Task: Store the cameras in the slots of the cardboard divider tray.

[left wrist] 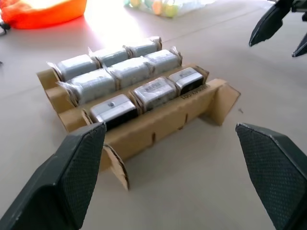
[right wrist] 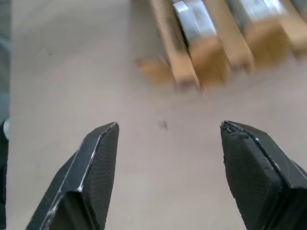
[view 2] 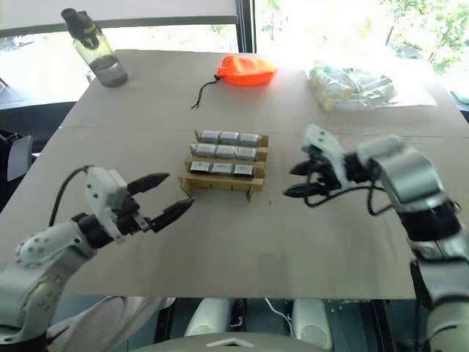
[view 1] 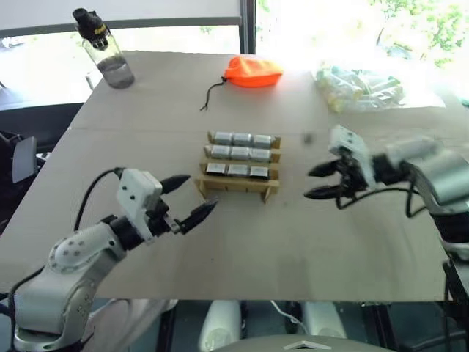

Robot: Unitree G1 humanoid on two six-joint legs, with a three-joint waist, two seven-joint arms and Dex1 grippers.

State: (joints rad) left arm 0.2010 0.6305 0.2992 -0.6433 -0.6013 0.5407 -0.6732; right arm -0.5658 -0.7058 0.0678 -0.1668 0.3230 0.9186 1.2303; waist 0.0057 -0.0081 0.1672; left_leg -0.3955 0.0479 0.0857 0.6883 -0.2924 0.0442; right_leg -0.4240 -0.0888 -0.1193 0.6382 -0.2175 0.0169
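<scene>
The cardboard divider tray (view 1: 233,185) sits mid-table, and several silver-grey cameras (view 1: 239,153) fill three of its rows. The left wrist view shows the nearest cameras (left wrist: 156,92) with dark faces, while those behind are wrapped in clear film. My left gripper (view 1: 198,193) hovers just left of the tray's front corner, open and empty, pointing toward the tray. My right gripper (view 1: 308,184) hangs open and empty a short way right of the tray, pointing left at it. In the right wrist view its black fingers (right wrist: 96,163) stand wide apart over bare table, with the tray's end (right wrist: 192,52) beyond.
An orange pouch (view 1: 253,71) with a black cord lies at the far middle. A clear bag of pale items (view 1: 359,86) is at the far right. A clear bottle (view 1: 106,51) with a black cap stands at the far left corner. The table's front edge runs below both arms.
</scene>
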